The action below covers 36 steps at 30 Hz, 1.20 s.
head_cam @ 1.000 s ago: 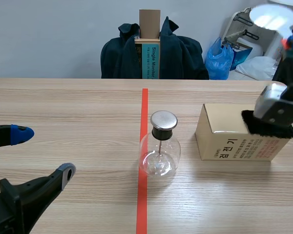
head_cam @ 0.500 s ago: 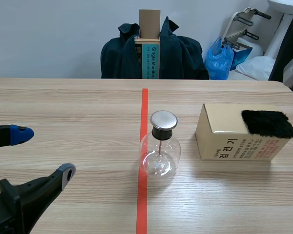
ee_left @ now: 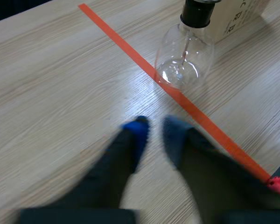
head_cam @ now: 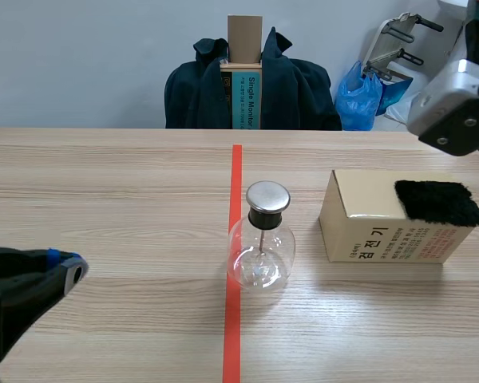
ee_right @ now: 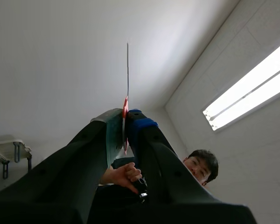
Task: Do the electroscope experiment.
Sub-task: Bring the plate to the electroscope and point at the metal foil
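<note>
The electroscope, a clear glass flask with a black neck and a metal cap, stands on the red tape line mid-table. To its right a cardboard box carries a black fur pad. My left gripper sits low at the near left, shut on nothing. In the left wrist view the left gripper has the flask ahead of it. My right arm is raised at the far right. The right gripper points up toward the ceiling, shut on a thin pale disc with a red mark.
A chair draped with a dark jacket stands behind the table's far edge, with a blue bag beside it. A person's hand shows behind the right gripper's fingers. Bare wood lies between my left gripper and the flask.
The left gripper went from wide open to shut. The right arm rose a little further and now hangs high at the far right.
</note>
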Available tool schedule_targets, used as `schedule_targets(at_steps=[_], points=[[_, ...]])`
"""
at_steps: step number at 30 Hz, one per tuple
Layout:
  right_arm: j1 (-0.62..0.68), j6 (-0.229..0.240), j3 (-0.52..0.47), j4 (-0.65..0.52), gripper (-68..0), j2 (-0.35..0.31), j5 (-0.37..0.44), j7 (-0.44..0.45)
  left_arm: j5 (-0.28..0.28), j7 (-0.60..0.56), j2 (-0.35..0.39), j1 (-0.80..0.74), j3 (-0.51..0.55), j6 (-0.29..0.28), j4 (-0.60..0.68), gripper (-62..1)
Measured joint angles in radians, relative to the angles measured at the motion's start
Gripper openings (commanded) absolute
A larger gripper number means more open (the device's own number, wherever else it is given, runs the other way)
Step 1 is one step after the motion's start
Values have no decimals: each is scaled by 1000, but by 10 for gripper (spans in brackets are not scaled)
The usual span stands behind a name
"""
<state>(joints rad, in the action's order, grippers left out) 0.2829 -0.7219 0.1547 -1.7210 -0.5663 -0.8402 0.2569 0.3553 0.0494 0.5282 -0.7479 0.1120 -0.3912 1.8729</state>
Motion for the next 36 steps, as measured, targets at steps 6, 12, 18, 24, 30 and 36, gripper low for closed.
schedule_targets(at_steps=[6, 12, 18, 24, 30, 36], points=[[1, 0, -5, -27, -667, 58, -82, -18, -107, -129, 6, 146, -213, -27, -244, -580], [21, 0, -29, -106, -667, 103, -78, -14, -108, -212, -2, 422, -431, 18, -519, -580], [64, -3, -40, -235, -667, 110, -71, 39, -105, -229, -65, 596, -531, 33, -661, -580], [139, -2, -40, -269, -667, 109, -78, 134, -117, -229, -128, 658, -598, 34, -715, -580], [173, -3, -40, -266, -667, 109, -77, 154, -120, -234, -171, 665, -624, 76, -726, -580], [176, 4, -40, -244, -667, 109, -78, 154, -120, -244, -182, 665, -623, 112, -726, -580]])
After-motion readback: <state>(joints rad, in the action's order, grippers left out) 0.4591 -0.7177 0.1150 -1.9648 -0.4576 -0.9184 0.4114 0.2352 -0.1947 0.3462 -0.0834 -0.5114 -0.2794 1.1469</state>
